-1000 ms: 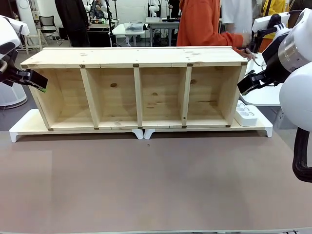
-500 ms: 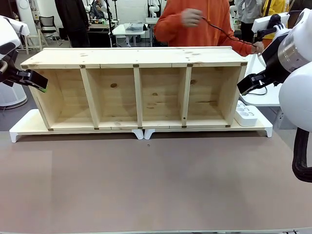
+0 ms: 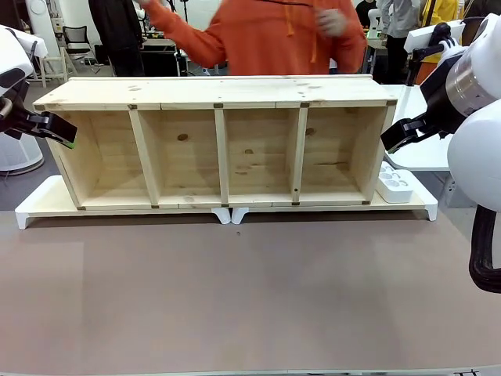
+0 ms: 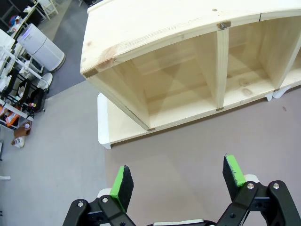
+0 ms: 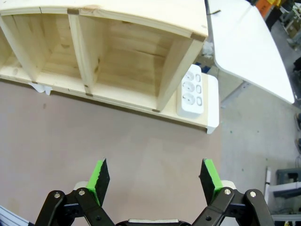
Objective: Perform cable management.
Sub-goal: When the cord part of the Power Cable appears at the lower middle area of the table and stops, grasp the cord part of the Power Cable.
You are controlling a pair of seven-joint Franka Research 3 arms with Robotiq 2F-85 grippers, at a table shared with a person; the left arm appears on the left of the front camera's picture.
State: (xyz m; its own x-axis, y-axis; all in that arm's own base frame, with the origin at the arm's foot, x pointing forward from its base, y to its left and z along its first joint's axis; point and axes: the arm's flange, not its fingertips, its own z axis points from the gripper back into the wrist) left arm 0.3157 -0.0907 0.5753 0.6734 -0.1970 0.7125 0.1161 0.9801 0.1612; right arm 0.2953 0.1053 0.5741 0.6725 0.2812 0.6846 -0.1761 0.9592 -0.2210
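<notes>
Parked off the left end of the wooden shelf (image 3: 219, 92) with left gripper (image 4: 176, 181) spread wide; off its right end, right gripper (image 5: 154, 181) likewise. Behind its right corner, the cable (image 5: 207, 6).

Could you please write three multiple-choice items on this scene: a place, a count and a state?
1. Where is the power strip?
A. on top of the wooden shelf
B. inside a compartment
C. on the white base, beside the shelf's right end

2. How many compartments has the shelf?
A. four
B. two
C. six

3. The right end effector is:
A. shut on the power strip
B. open and empty
C. shut on nothing

Key: 1 C, it lies outside the shelf's end wall; 2 A, three dividers split it; 3 B, its green pads stand wide apart.
</notes>
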